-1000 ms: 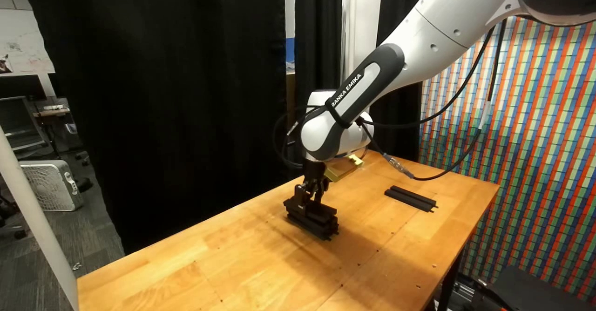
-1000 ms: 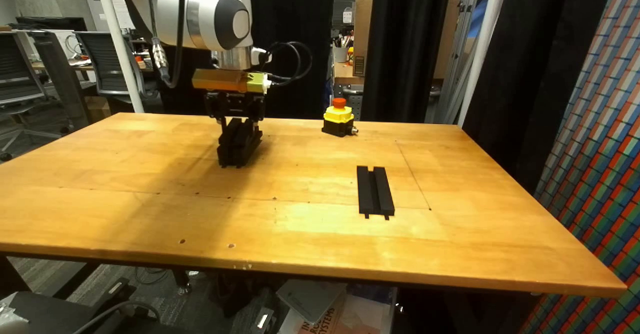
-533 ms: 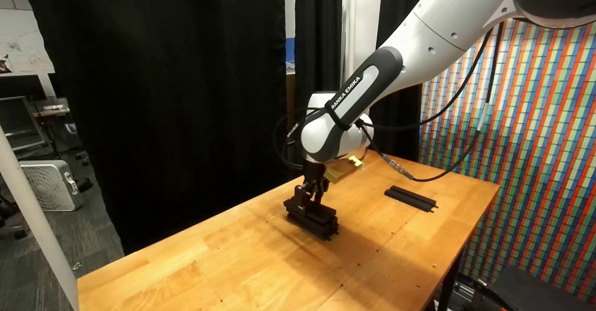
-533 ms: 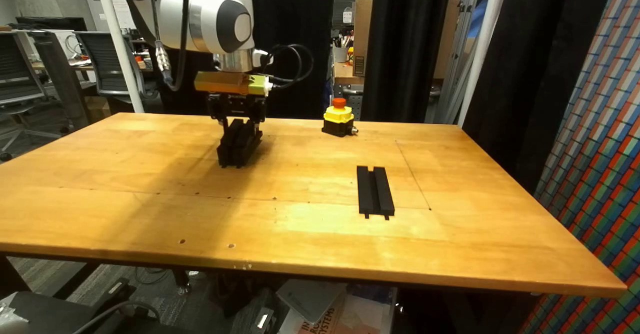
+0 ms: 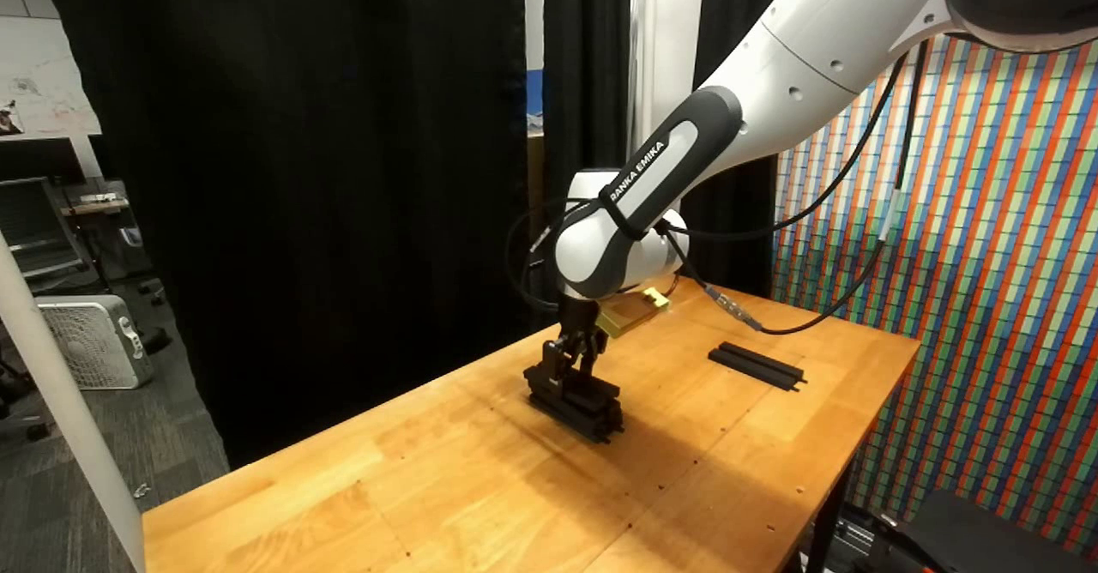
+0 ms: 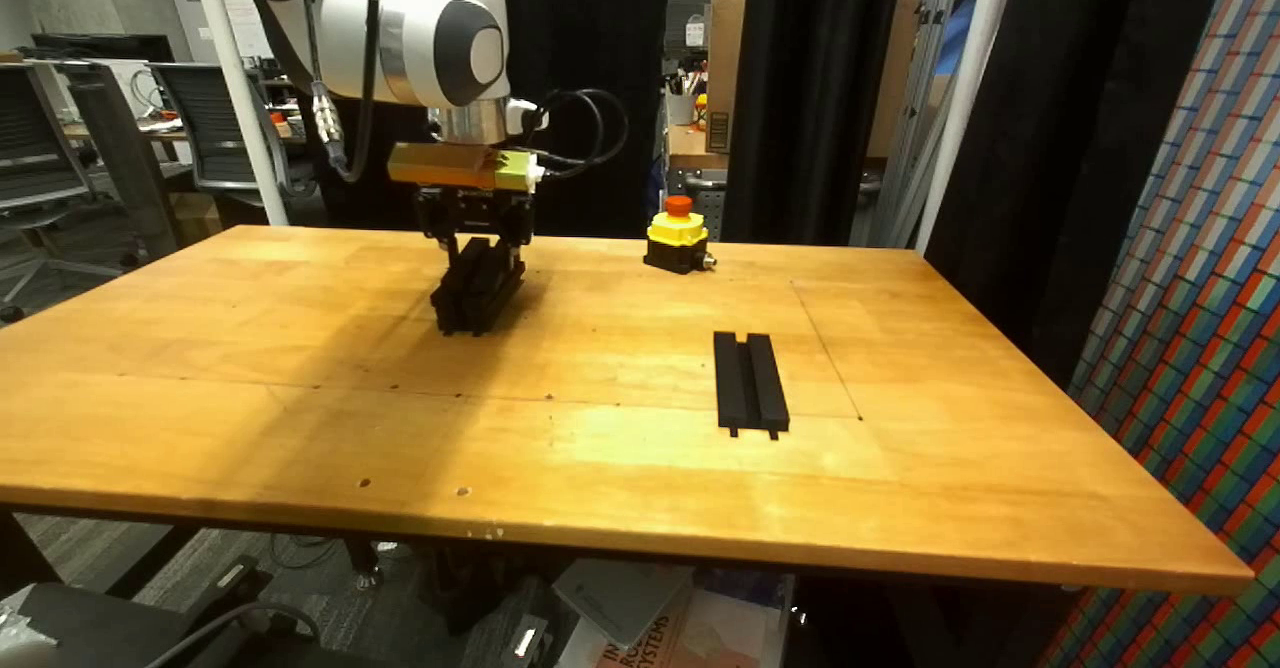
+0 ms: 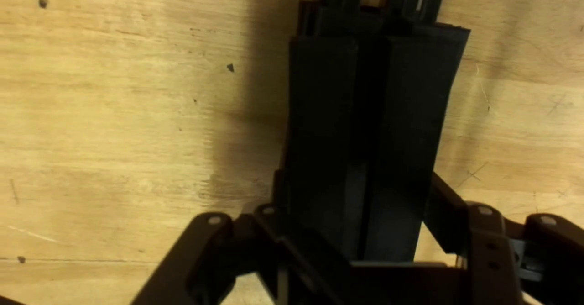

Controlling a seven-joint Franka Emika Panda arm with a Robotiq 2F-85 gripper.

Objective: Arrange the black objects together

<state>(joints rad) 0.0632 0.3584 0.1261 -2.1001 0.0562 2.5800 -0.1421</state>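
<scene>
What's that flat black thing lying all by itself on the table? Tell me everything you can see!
That black piece is long and straight, with two raised strips and a groove between them. Two little prongs stick out of one end, pointing toward the camera in an exterior view. It looks matte, maybe plastic. It lies flat on the wooden table, away from the jaws, with only the table touching it.

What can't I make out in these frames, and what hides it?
Number of pieces in the stack: black on black, all three views.
How far down the jaws reach: dark on dark, both exterior views.
Lower end of the top piece: behind the jaws, wrist view.
Base of the arm: outside the frame, both exterior views.
Full print on the sheet: cut by the bottom edge, in an exterior view.
</scene>
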